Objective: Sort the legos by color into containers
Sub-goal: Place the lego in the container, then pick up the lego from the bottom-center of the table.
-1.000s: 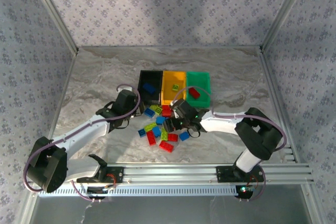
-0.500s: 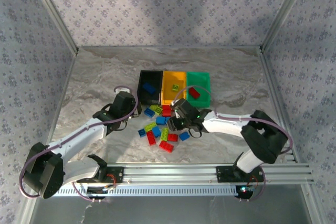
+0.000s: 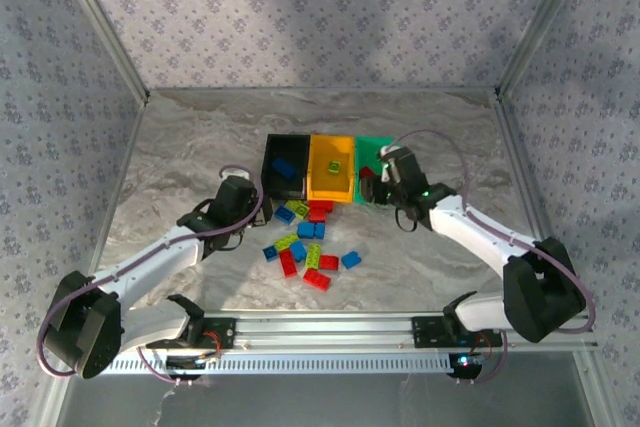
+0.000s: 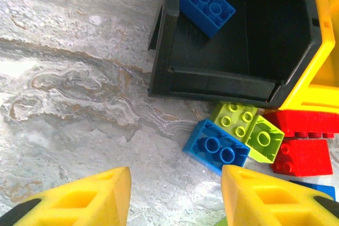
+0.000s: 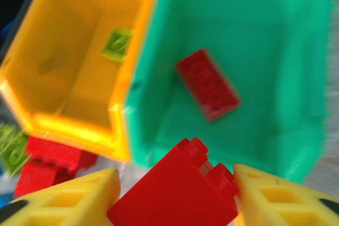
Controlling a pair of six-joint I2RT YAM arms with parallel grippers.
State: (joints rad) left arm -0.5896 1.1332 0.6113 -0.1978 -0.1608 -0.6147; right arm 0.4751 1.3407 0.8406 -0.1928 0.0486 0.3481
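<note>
Right gripper (image 5: pixel 175 182) clamped on held red brick (image 5: pixel 177 205), which spans the gap between the fingers, tilted; green bin (image 5: pixel 265 35) lies just ahead of the fingertips, near wall roughly under the brick, second red brick (image 5: pixel 207 84) lying inside, further ahead.

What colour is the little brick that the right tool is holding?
Red. The brick shows best in the right wrist view.
</note>
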